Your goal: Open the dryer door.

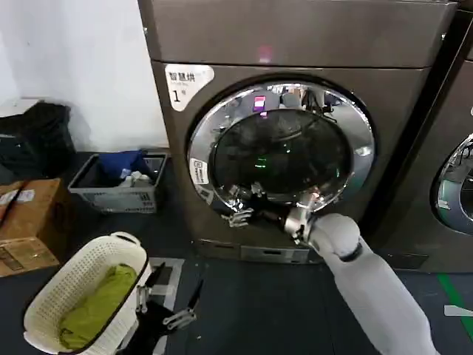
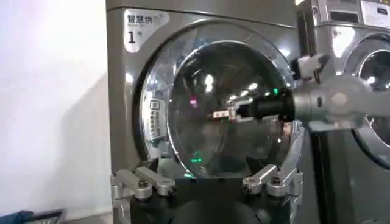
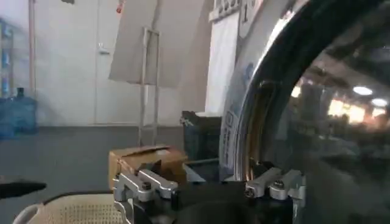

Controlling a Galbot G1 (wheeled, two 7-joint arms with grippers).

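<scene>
hanging low at about seven o'clock in the head view, the left pincer (image 1: 171, 299) sits parked with its fingers spread wide, just beside a white laundry basket (image 1: 52, 310) holding a green cloth (image 1: 96, 305) on the dark floor. its own wrist view shows both metal fingers (image 2: 141, 182) apart, with the machine well beyond them.

further in, the right arm reaches from five o'clock up toward the centre, and the right pincer (image 1: 240, 207) is at the lower left rim of the dryer door (image 1: 281, 148), around seven o'clock on the chrome ring. its fingers look spread, one tip against the rim; whether they grip it i cannot tell. in the right wrist view the fingers (image 3: 143, 184) stand apart beside the curved door edge (image 3: 256, 109).

behind that, the dryer (image 1: 295, 44) stands brown-grey with a white "1" label (image 1: 185, 80) at its ten o'clock corner. the door lies close against the front, glass dark.

farther left, a grey crate (image 1: 118, 194) and a cardboard box (image 1: 29, 222) sit near the white wall. at three o'clock, the neighbouring machine (image 1: 454, 185).
</scene>
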